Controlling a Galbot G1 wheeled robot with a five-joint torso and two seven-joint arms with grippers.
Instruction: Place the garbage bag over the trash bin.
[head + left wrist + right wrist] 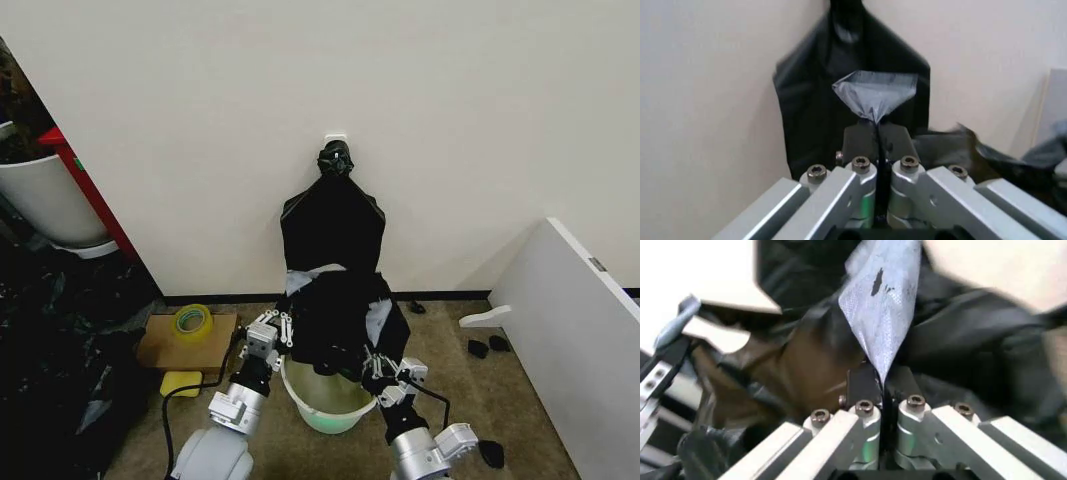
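Your left pincer and right pincer are each clamped on the garbage bag — at its greyish rim. The bag hangs just above the trash bin, on the floor by the wall.

Garbage bag covers the trash bin's far rim. Both arms cut off at head view's bottom edge.

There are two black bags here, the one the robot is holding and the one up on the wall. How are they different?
The garbage bag is crumpled and spread open above the trash bin; the bag bundle hangs flat against the wall, fanning out below a knot. The garbage bag shows a greyish rim, pinched by the left gripper and right gripper; the bundle is touched by neither. The garbage bag sits lower, the bundle higher. Both are glossy black plastic.
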